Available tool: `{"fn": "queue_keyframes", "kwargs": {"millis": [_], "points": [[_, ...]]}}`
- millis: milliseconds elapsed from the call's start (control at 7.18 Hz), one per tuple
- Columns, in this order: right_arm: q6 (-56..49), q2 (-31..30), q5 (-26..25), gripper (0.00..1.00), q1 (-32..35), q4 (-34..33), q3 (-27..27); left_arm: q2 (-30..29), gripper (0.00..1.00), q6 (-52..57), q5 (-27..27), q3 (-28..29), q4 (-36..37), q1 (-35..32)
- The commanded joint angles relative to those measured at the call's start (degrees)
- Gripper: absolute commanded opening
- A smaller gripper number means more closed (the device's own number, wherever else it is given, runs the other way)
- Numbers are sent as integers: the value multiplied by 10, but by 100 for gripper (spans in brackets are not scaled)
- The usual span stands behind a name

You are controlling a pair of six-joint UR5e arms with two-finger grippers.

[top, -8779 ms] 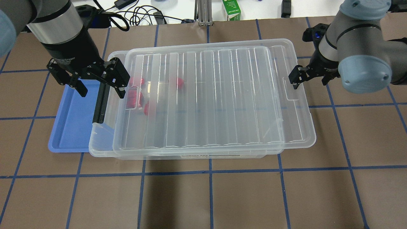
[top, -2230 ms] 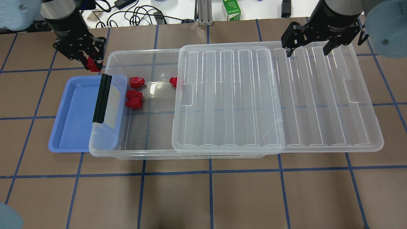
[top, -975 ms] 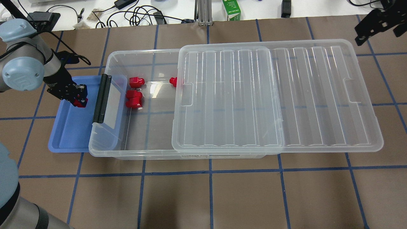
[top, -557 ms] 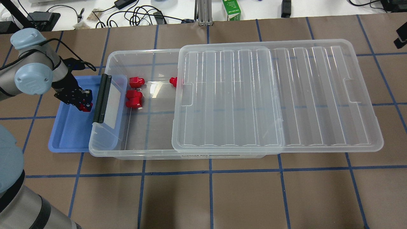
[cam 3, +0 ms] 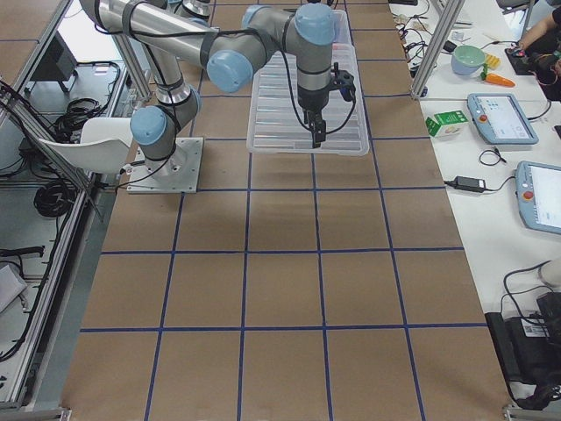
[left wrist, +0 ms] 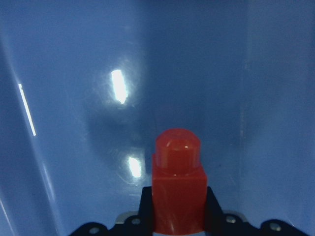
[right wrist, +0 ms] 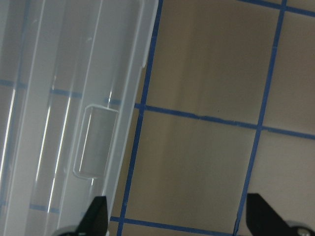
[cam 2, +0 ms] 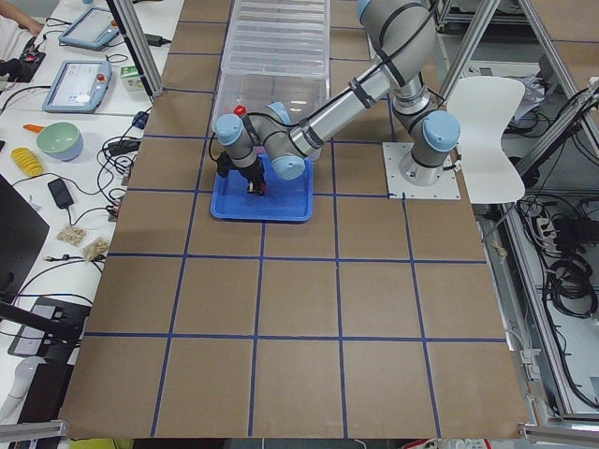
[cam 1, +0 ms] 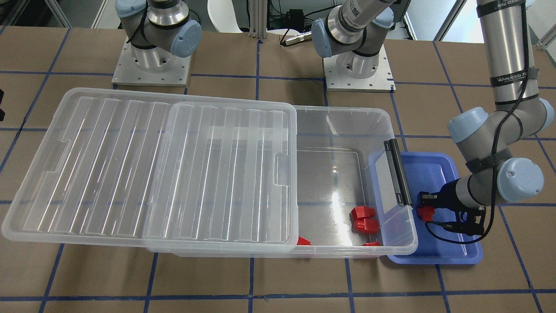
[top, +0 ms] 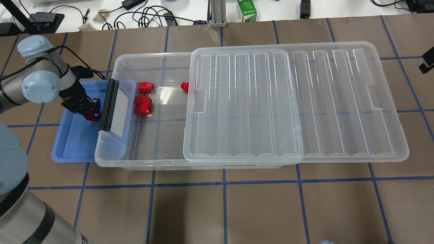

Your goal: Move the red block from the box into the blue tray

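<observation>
My left gripper (top: 91,114) is opening around the red block (top: 92,117) low inside the blue tray (top: 73,144), close to the box's black latch (top: 108,105). In the left wrist view the red block (left wrist: 177,183) stands stub-forward between the fingers over the tray floor (left wrist: 197,73). The clear box (top: 142,164) has its ribbed lid (top: 295,101) slid off to the right. My right gripper (right wrist: 179,216) is open and empty, beyond the lid's right end; it also shows at the overhead view's right edge (top: 427,62).
Several other red pieces (top: 143,105) lie in the box's open left end, one (top: 184,86) at the lid's edge. The tray's right side sits under the box's latch end. Cables and a green carton (top: 247,10) lie beyond the table's far edge.
My left gripper has carried the red block from above the table down into the tray and moved it toward the latch. The right gripper has pulled away to the right edge.
</observation>
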Motion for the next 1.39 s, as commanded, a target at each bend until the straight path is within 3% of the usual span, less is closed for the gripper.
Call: {"fn": "queue_keyframes", "kwargs": {"millis": [0, 418, 836, 1254], "points": [[-4, 50, -1, 100, -13, -65, 46, -6, 99, -3, 1, 5, 0, 0], [3, 54, -1, 100, -13, -71, 82, 41, 100, -6, -1, 18, -40, -6], [44, 53, 4, 100, -10, -70, 88, 104, 100, -39, 0, 139, -225, -17], [111, 46, 11, 100, 10, -68, 100, 174, 100, -152, -6, 154, -293, -101]]}}
